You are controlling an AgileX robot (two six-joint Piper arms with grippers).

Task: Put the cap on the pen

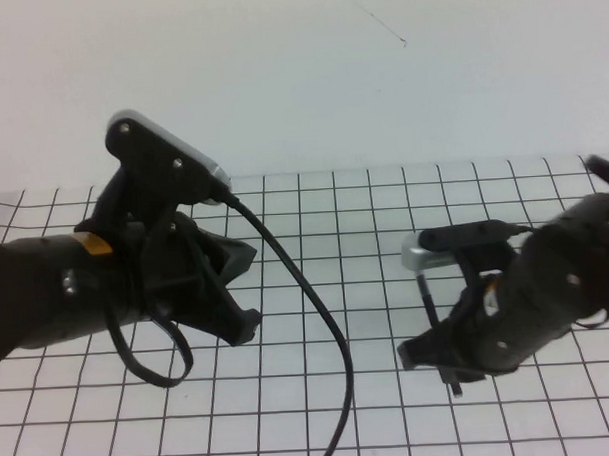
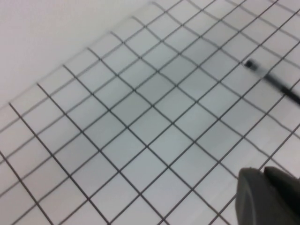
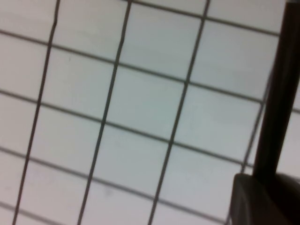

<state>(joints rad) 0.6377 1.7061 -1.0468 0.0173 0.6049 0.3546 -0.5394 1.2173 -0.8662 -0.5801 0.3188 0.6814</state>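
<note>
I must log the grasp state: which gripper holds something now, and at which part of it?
The right gripper holds the pen near one end, roughly level. The left gripper, raised at the left, shows nothing held.

A slim black pen (image 1: 430, 302) stands out against the white table (image 1: 317, 288) ruled with a dark grid.

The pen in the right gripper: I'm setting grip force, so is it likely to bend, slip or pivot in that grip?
The pen looks straight and slim, so probably stiff and light. The right gripper holds it roughly level near one end of its shaft; a narrow shaft could pivot. The left gripper hangs apart on the left, with no cap visible.
</note>
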